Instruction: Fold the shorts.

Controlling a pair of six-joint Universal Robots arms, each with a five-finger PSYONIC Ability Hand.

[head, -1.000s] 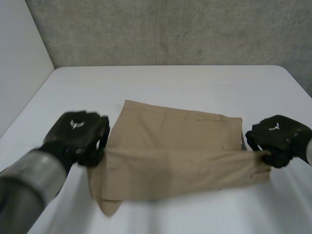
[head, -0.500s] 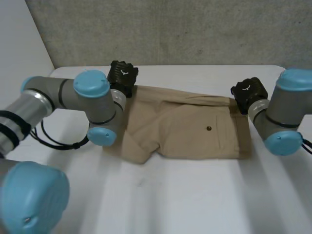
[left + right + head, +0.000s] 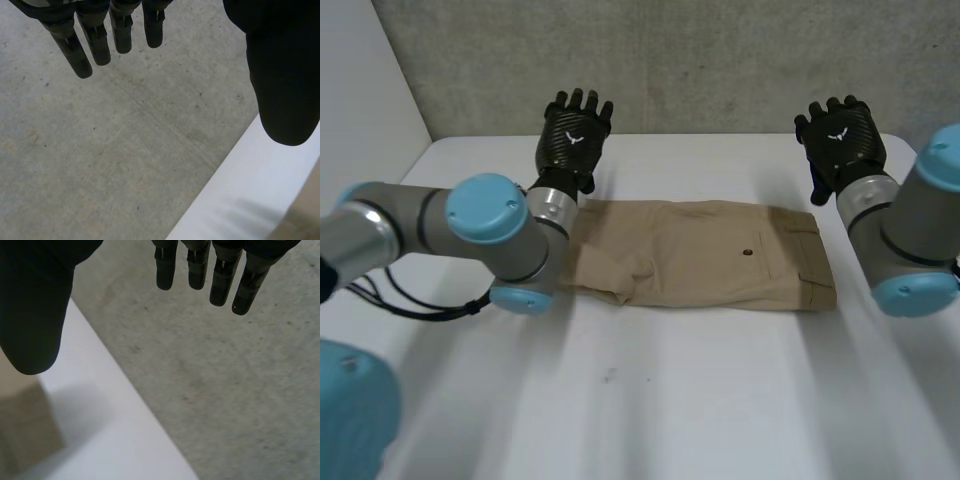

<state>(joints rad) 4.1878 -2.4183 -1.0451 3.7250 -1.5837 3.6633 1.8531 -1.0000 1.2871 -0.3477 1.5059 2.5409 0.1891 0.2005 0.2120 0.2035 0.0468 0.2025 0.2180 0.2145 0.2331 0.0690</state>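
Soft, even light spreads over the flat white table (image 3: 720, 400). The folded beige cloth shorts (image 3: 710, 255) throw just a thin dark line along their near edge. The rough grey concrete wall (image 3: 720, 60) sits dimmer. Up close, the black left hand (image 3: 285, 75) and black right hand (image 3: 30, 305) show as dark masses.

left hand (image 3: 574, 137) raised, fingers (image 3: 95, 42) straight and spread, holding nothing; right hand (image 3: 840, 140) raised likewise, fingers (image 3: 220, 282) straight

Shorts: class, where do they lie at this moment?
In the head view, the shorts lie folded on the table, between the arms, nearer than the left hand and right hand.
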